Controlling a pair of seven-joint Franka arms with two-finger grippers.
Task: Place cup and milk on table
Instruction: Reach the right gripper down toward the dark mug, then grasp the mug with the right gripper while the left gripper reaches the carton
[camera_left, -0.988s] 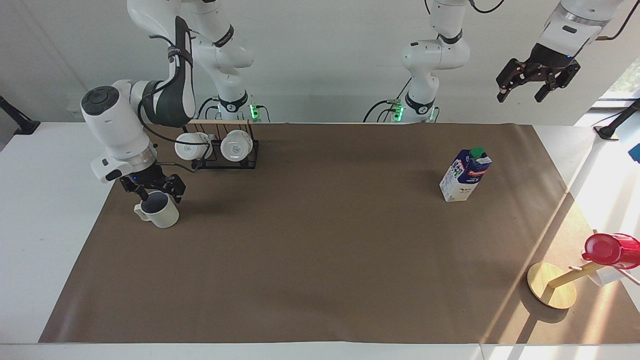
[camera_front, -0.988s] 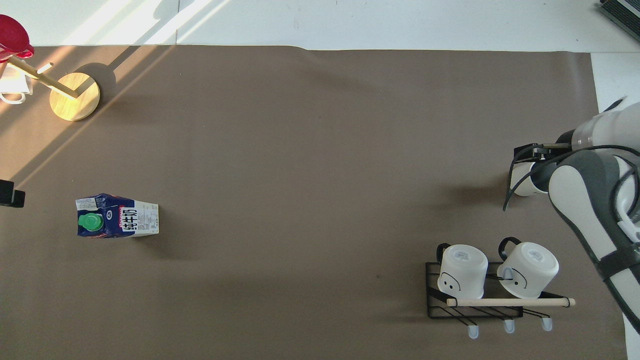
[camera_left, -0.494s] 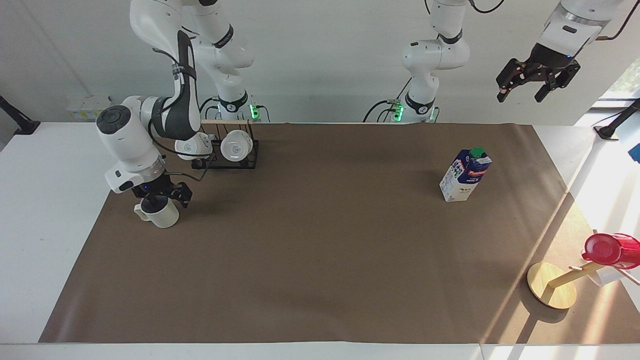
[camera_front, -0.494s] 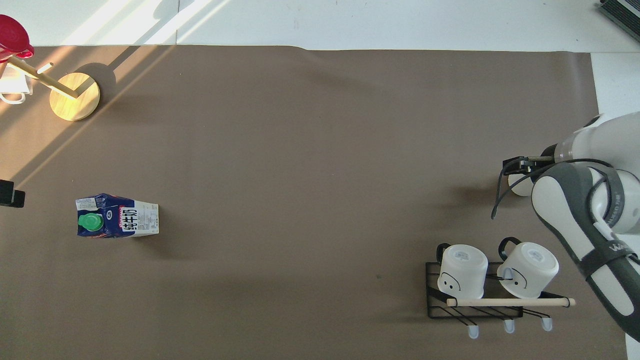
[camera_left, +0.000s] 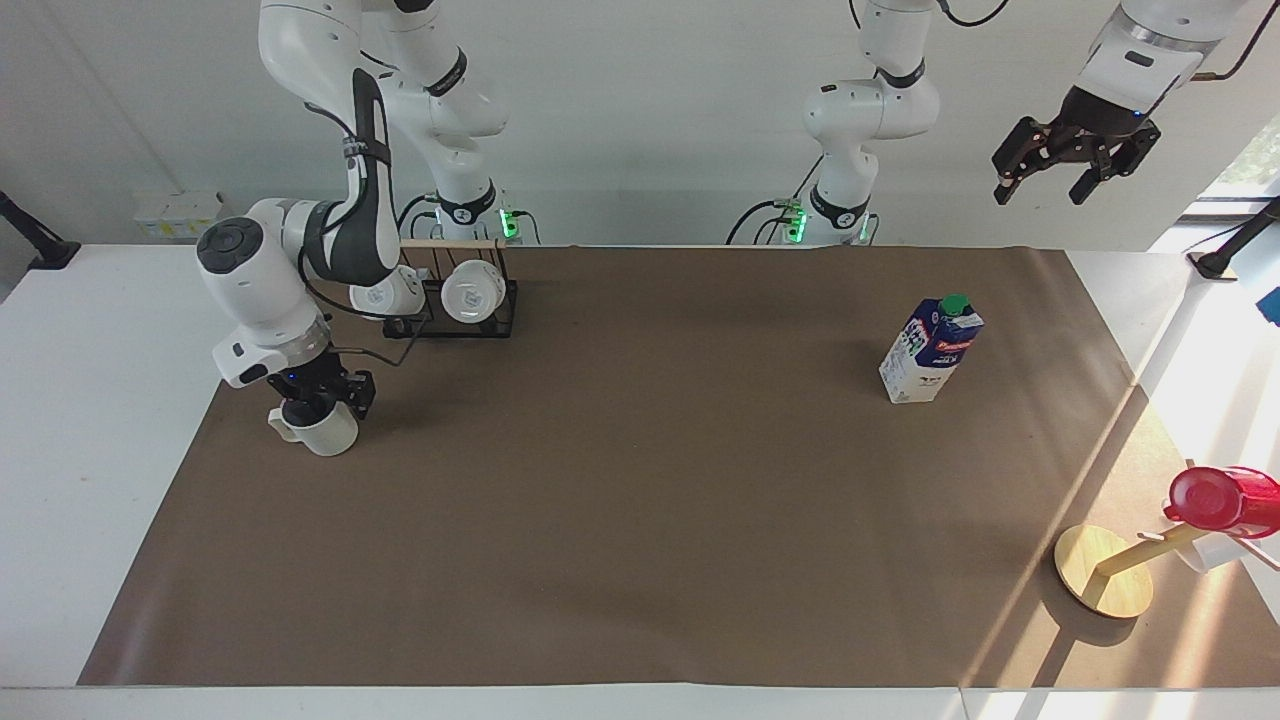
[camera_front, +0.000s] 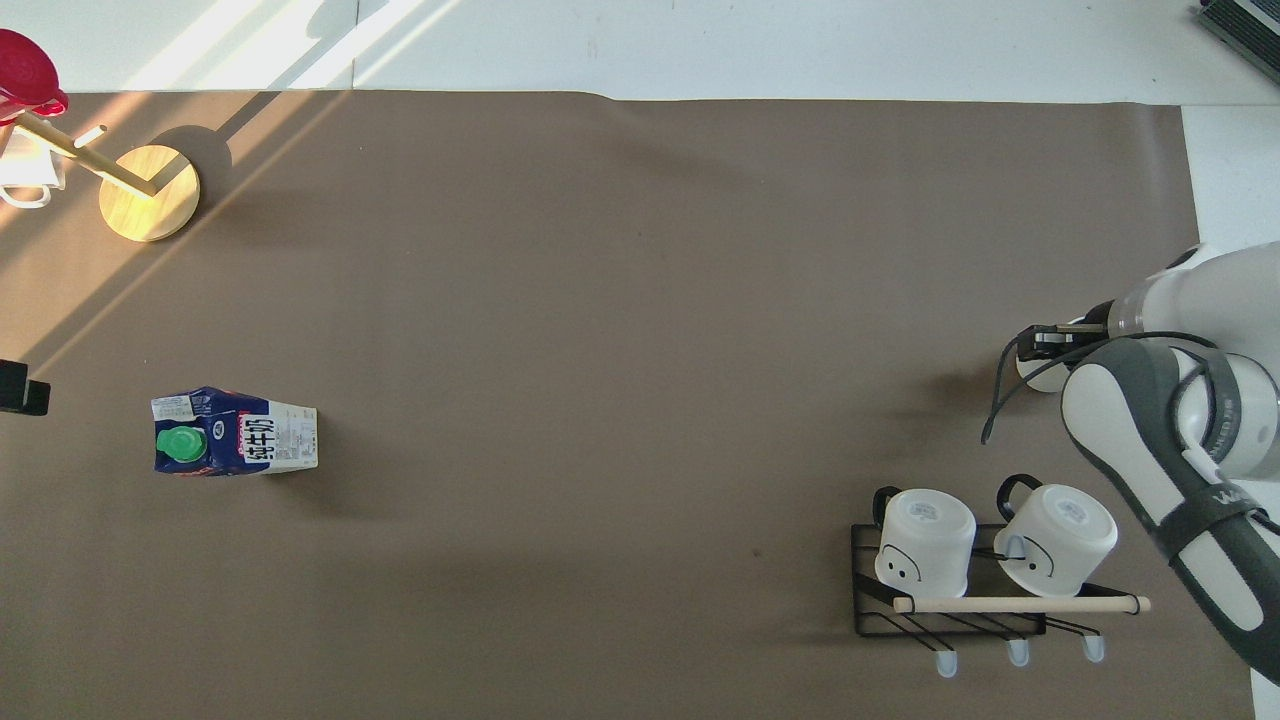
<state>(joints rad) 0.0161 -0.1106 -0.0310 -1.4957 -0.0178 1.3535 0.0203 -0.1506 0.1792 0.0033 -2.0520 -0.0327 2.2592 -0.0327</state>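
right pincer (camera_left: 318, 397) is down on the cream-white ceramic mug (camera_left: 322, 432), fingers at its rim; whether they grip it i cannot tell. the mug stands on the brown-sheeted white bench (camera_left: 640, 500), farther from the robots than the black wire mug rack (camera_left: 455, 305). tall blue-and-white gable-top milk carton (camera_left: 931, 350) stands upright toward the left arm's end. left pincer (camera_left: 1060, 178) waits high up, fingers spread.

Two high, distant cameras face oppositely, sharing the table (camera_left: 640, 700).
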